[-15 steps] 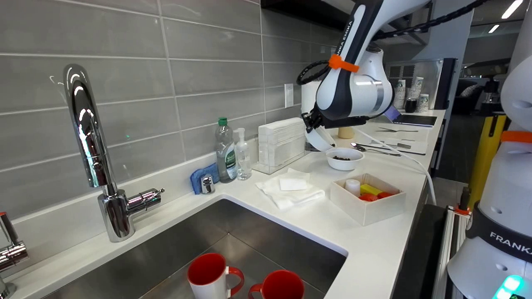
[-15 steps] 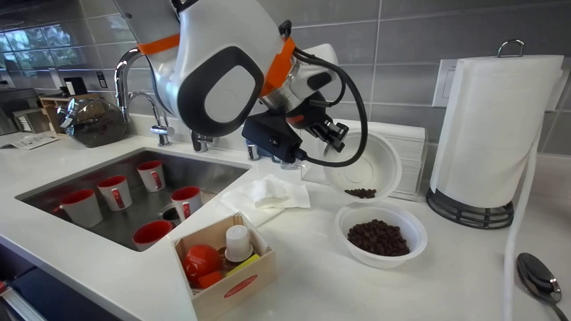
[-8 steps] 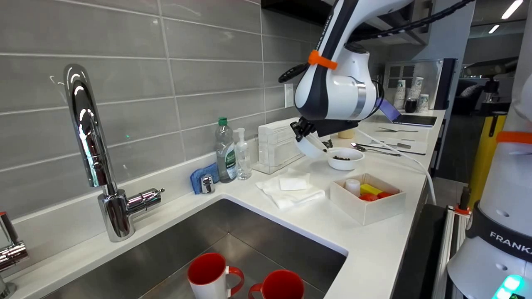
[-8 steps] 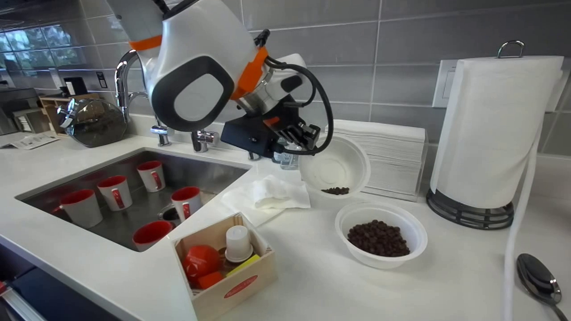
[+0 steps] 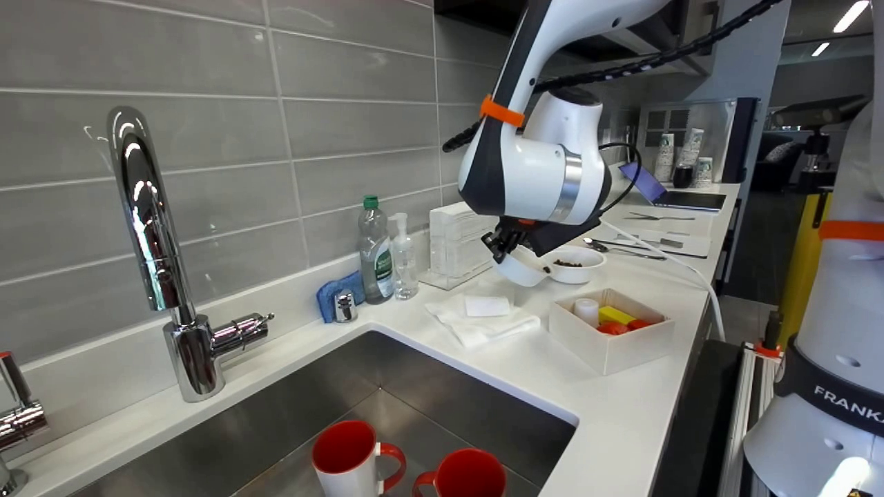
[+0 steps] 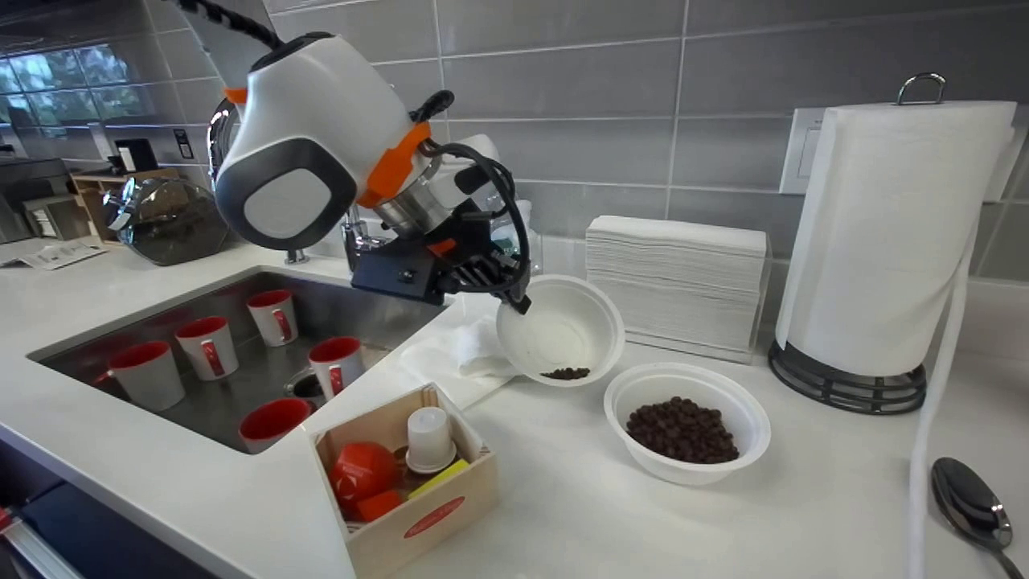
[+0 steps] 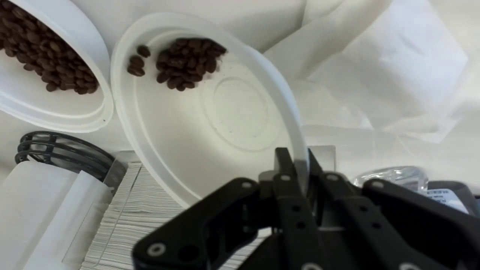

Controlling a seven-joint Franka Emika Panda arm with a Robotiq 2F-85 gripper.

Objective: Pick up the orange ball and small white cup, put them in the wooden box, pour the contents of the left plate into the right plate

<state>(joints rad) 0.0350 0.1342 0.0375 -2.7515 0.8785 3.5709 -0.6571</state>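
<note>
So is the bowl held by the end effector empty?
No, the wrist view shows a cluster of dark brown beans inside the held bowl.

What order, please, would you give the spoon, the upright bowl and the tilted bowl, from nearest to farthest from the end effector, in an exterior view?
1. Tilted bowl: held by its rim in the end effector.
2. Upright bowl: on the counter, to the right.
3. Spoon: at the picture's lower far right.
</note>
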